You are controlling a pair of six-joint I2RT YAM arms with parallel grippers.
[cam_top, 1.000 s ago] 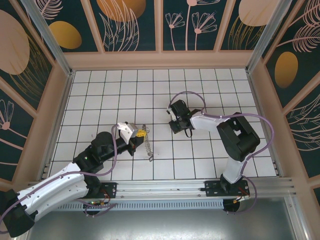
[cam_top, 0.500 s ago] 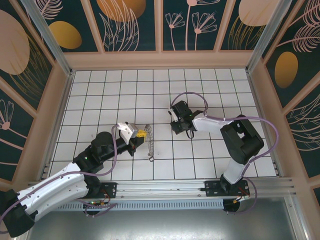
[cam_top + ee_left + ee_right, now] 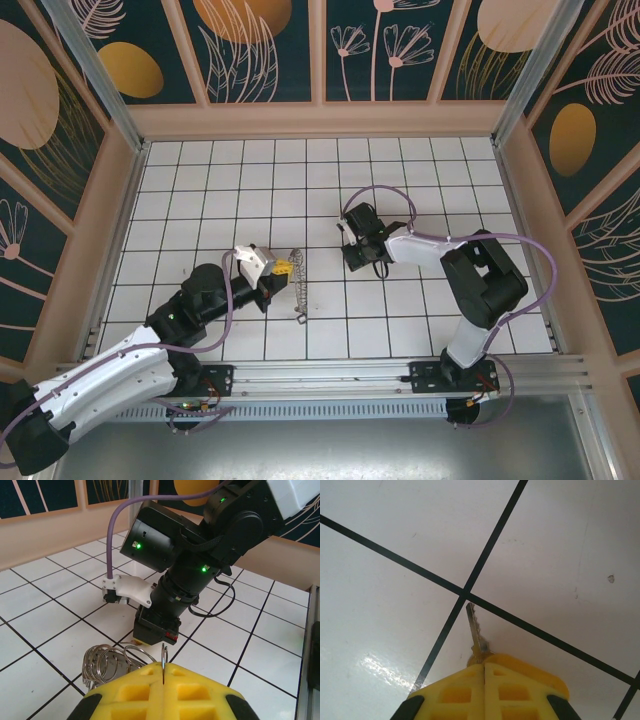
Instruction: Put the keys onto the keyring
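**At table centre: both grippers clamped**

Right gripper (image 3: 484,670), closed tight, holds a slim grey metal key (image 3: 474,630), its blade pointing at the white tiled table (image 3: 560,555). Left gripper (image 3: 163,676), fully closed, pinches the thin dark metal keyring (image 3: 163,657); its silver coils (image 3: 297,295) trail beside it.

White black-gridded tile floor (image 3: 230,170) inside dark floral wall panels (image 3: 380,50), tan wooden frames (image 3: 320,118).
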